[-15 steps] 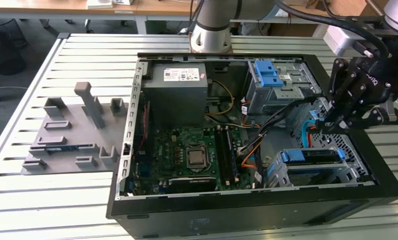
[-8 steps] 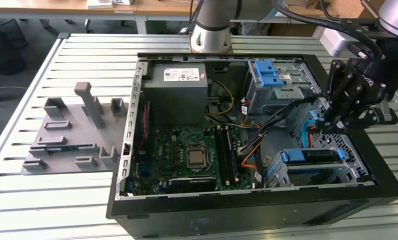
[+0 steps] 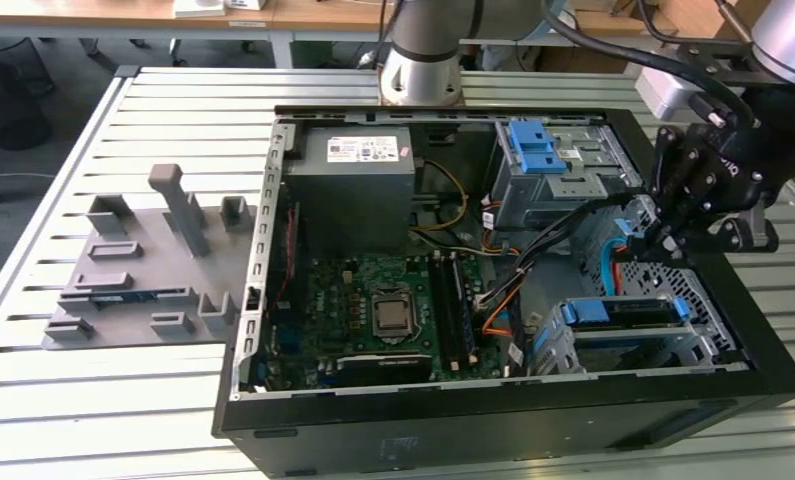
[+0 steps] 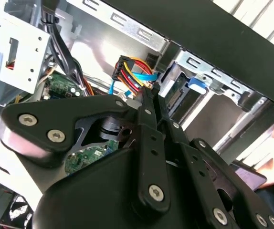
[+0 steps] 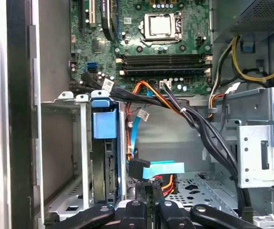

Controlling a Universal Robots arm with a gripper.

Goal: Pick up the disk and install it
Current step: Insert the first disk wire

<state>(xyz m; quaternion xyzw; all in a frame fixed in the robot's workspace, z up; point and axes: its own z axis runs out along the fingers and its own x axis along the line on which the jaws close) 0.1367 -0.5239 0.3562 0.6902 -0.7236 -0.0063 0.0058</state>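
Black computer case (image 3: 504, 420) on a slatted metal table (image 3: 104, 400).

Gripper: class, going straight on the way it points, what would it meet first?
Probably the black cable plug with a pale blue tab, just ahead of the black metal gripper in the first wrist view; the gap between them is hard to judge.

Silver-grey arm tube (image 3: 424, 45); black gripper (image 3: 667, 236), flat black linkage plates, silver screw heads, black cable looped above.
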